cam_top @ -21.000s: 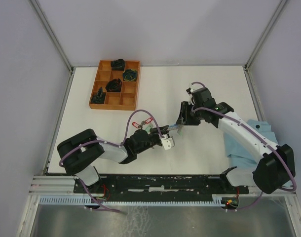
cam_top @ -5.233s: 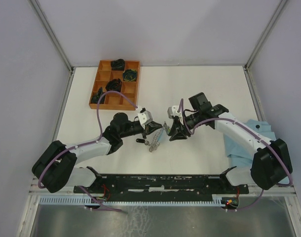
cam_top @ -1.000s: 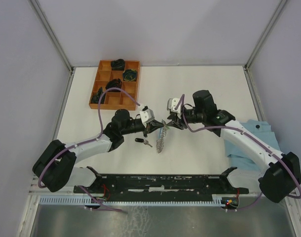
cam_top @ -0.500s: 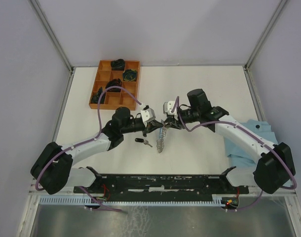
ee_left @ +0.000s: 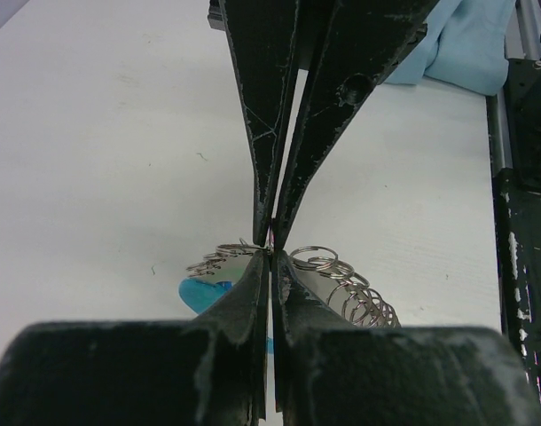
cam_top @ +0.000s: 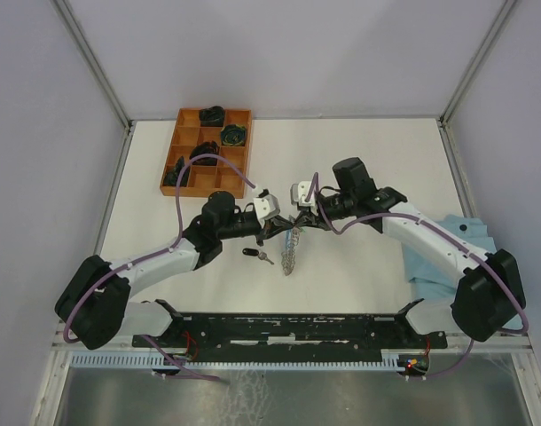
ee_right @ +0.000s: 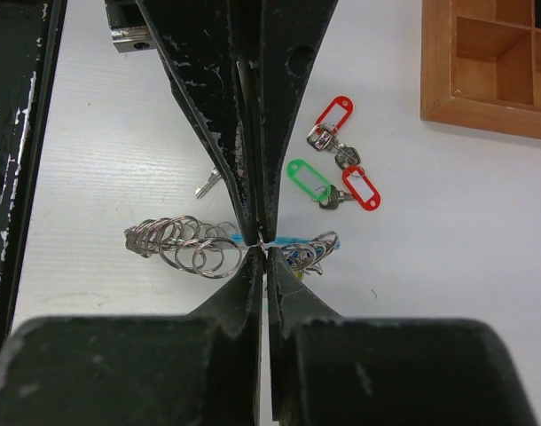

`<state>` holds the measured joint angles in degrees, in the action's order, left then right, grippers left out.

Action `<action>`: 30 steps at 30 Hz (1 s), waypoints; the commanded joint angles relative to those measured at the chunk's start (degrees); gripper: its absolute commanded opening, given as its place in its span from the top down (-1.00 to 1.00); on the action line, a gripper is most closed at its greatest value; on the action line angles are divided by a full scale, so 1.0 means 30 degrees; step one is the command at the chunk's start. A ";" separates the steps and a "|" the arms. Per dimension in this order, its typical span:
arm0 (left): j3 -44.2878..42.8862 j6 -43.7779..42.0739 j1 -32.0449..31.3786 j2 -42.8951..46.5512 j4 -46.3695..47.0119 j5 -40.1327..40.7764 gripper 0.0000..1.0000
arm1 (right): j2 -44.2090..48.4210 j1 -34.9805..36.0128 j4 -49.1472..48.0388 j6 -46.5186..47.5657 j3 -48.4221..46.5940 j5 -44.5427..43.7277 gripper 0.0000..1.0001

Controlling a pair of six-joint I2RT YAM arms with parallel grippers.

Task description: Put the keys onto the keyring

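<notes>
Since it got pinched from 2 sides, keyring [ee_right: 186, 244]: held up, guessing to open a gap.
left gripper [ee_left: 270, 266]: clamped on it.
right gripper [ee_right: 264, 257]: clamped on it too.
keys [ee_right: 337, 173]: loose just beside, not on yet.

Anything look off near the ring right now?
Nothing spilled or damaged. The one oddity: the left gripper and right gripper both pinch the keyring at the same spot, tip to tip. The red and green tagged keys lie loose beside it, not on it.
</notes>
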<state>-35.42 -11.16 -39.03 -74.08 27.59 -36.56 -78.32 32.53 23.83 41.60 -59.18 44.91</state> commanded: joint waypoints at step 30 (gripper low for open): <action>0.3622 0.4922 -0.0146 0.6365 0.1591 0.8824 -0.17 | 0.0442 -0.0148 0.2905 -0.1800 -0.3113 -0.0890 0.98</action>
<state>-26.85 -5.41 -39.35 -58.57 29.45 -19.22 -81.93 32.38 37.95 38.02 -69.84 42.89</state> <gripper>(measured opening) 0.558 0.016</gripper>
